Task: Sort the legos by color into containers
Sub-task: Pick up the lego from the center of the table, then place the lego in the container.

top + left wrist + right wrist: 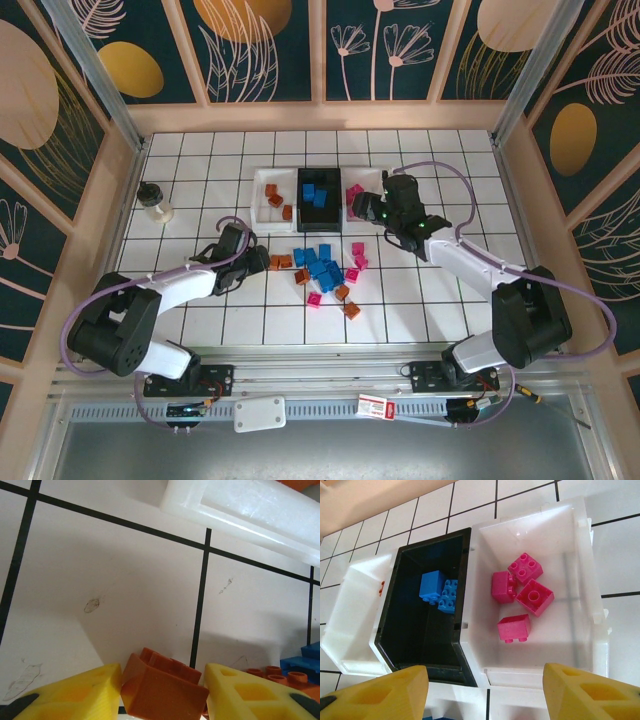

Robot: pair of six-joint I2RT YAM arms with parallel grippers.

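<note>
Yellow fingertips (90, 690) sit right at the lens, and wedged between them is an orange-brown brick (165, 687), tilted, studs leaning away. Both pads touch its flanks, so the left end effector (250, 262) is clamped on it low over the desk (420, 300), at the left edge of the loose legos (322, 270). Just beyond the brick runs the rim of the left white tray (240, 510), which already carries a few orange pieces (278, 200), so that's where I'd expect this one to go.

Over on the other side, the right end effector (485, 697) hangs above the containers with its fingers wide apart and nothing between them. Below it lie four pink bricks (520, 600) in the right white tray (570, 545) and a couple of blue bricks (439, 592) in the black tray (405, 630).

Now the worries. That grip is out at the very tips and the brick is cocked, so on a lift it could pivot and squirt out onto the desk. Another orange piece (272, 672) and a blue brick (305, 662) lie close beside the right-hand finger; a sideways drag could nudge them along. The trays stand touching in a row, so a release made too far right puts orange in with the blues. And with the right arm parked over the row, a wide swing from the left risks a bump
</note>
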